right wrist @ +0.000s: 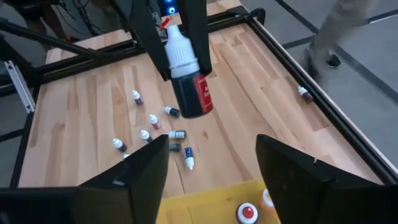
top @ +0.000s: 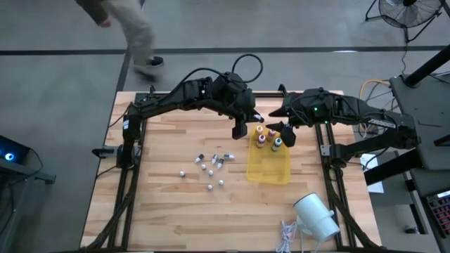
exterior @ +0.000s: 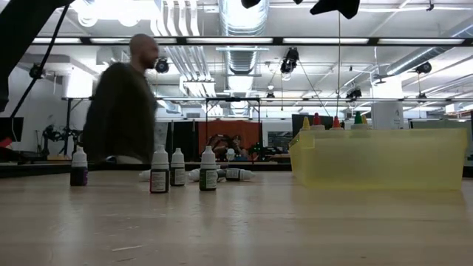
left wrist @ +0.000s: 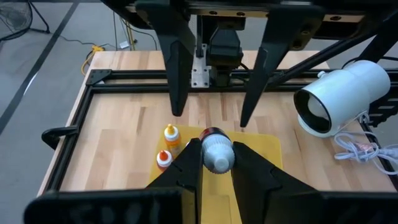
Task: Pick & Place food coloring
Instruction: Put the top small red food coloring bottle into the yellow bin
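My left gripper [top: 240,129] hovers by the far left corner of the yellow tray [top: 268,167] and is shut on a food coloring bottle [right wrist: 190,92] with a white cap, dark body and red label. My right gripper [top: 285,133] hangs open above the tray's far end, holding nothing. Orange-, red- and green-topped bottles [top: 270,138] stand upright in that end of the tray. Several small vials [top: 211,166] are scattered on the wood left of the tray, some standing [exterior: 159,171], some lying. My left gripper pinches the bottle's white cap [left wrist: 217,155] between its two fingers [right wrist: 198,37], coming from the left and slanting down to the right. The dark body [right wrist: 194,99] hangs below the fingers, slightly tilted and lifted clear of table and tray.
A big white cylinder [top: 316,215] lies near the table's near right corner beside a coiled cable [top: 287,237]. Metal frame rails [top: 328,151] run along the table's sides. One small bottle [right wrist: 303,93] lies by a rail. A person [exterior: 122,107] walks beyond the far edge.
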### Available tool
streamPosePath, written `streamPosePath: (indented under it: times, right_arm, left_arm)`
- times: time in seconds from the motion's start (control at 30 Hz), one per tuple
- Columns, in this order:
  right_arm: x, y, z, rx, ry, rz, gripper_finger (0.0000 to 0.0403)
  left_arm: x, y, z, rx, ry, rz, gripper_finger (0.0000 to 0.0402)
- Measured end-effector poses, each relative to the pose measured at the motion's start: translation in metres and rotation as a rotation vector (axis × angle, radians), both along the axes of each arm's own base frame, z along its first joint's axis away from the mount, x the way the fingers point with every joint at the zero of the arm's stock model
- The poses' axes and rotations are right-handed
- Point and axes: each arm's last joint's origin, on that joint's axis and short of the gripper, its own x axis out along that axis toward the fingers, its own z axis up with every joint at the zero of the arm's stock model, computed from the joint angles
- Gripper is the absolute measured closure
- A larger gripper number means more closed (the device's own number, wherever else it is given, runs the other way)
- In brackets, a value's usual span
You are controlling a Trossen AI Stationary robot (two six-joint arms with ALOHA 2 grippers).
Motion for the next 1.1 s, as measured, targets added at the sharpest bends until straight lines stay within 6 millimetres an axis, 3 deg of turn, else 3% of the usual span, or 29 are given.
streamPosePath:
  times: [0.17, 0.37, 0.7, 1.1]
  right_arm:
    - [0.001, 0.0, 0.001, -0.008, -0.013, -0.005, 0.0137]
    - [0.004, -0.001, 0.001, -0.005, -0.023, -0.007, 0.0123]
    - [0.019, -0.003, -0.008, -0.002, 0.018, 0.002, 0.0122]
    - [0.021, -0.003, 0.001, -0.026, -0.026, 0.013, 0.0148]
  left_arm:
    - [0.0, 0.0, 0.0, -0.001, 0.0, -0.001, 0.0362]
    - [0.0, 0.0, 0.0, -0.001, 0.0, -0.001, 0.0362]
    - [0.0, -0.001, 0.0, -0.013, -0.002, -0.023, 0.0362]
    - [0.0, 0.0, 0.0, -0.014, 0.001, -0.022, 0.0362]
